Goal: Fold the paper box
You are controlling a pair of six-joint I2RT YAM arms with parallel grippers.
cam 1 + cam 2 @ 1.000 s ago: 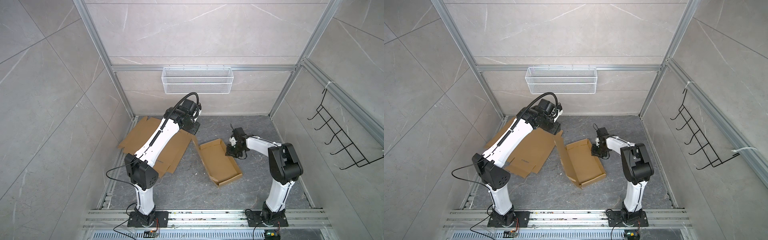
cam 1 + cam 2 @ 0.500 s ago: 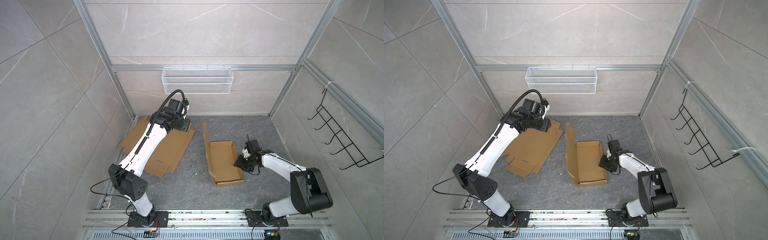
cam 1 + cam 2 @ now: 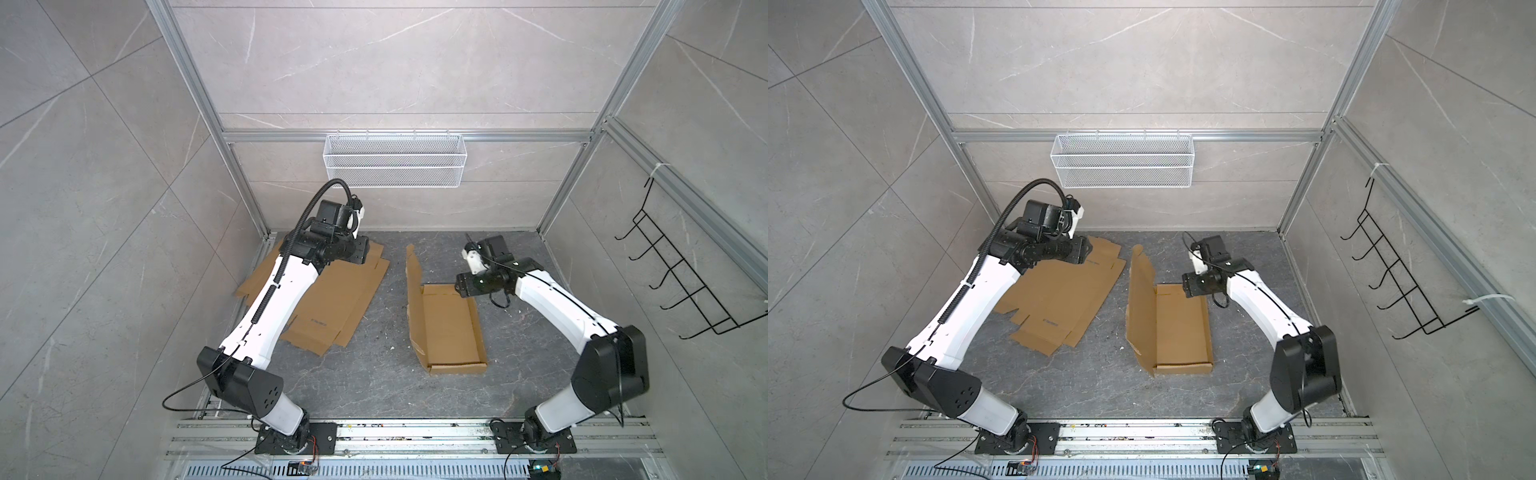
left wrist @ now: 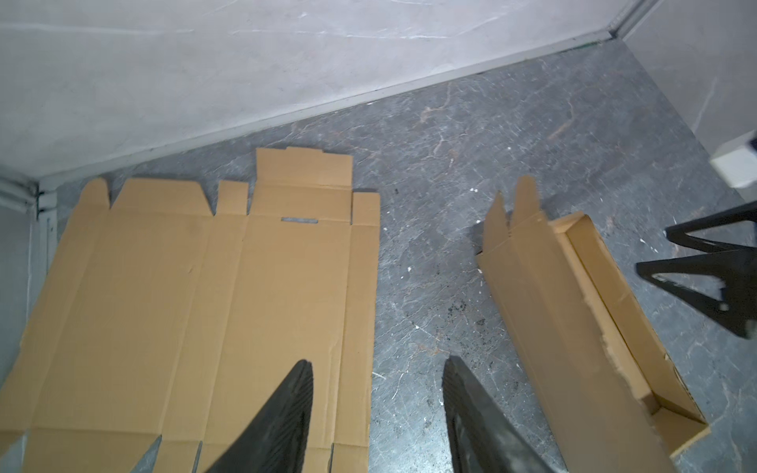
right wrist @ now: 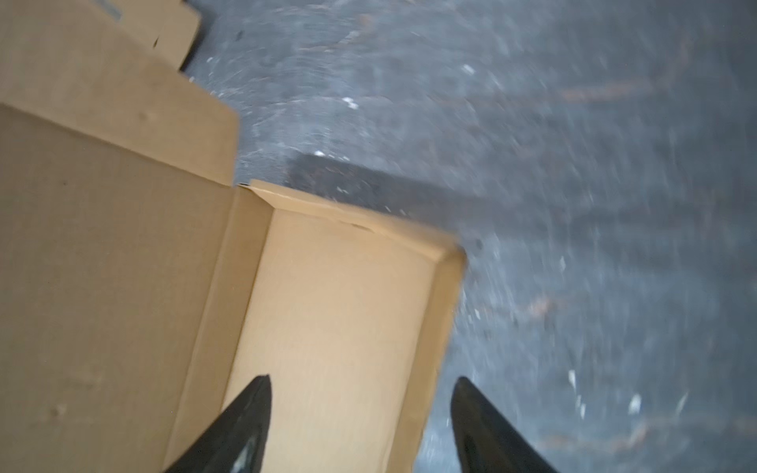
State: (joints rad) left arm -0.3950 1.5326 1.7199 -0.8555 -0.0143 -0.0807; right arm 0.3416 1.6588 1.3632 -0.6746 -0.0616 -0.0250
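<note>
Paper box [image 3: 451,328] lies partly formed on the dark grey marbled floor [image 3: 374,386], right of centre, with its long left flap raised. Flat cardboard sheets [image 3: 332,299] lie to its left. Grey tiled walls carry a wire basket [image 3: 392,160] and a hook rack [image 3: 685,270]. The left arm extends over the far end of the sheets; left gripper [image 4: 377,360] jaws apart, holding nothing. The right gripper [image 5: 362,379] hovers at the box's far right corner, jaws wide, empty.

Pale grey stone-look tiled walls [image 3: 395,62] with thin white veins close in a dark grey marbled floor [image 3: 374,386], framed by silvery metal posts [image 3: 198,99]. A white wire basket [image 3: 392,170] hangs on the back wall, and a black hook rack [image 3: 690,270] on the right-hand wall
</note>
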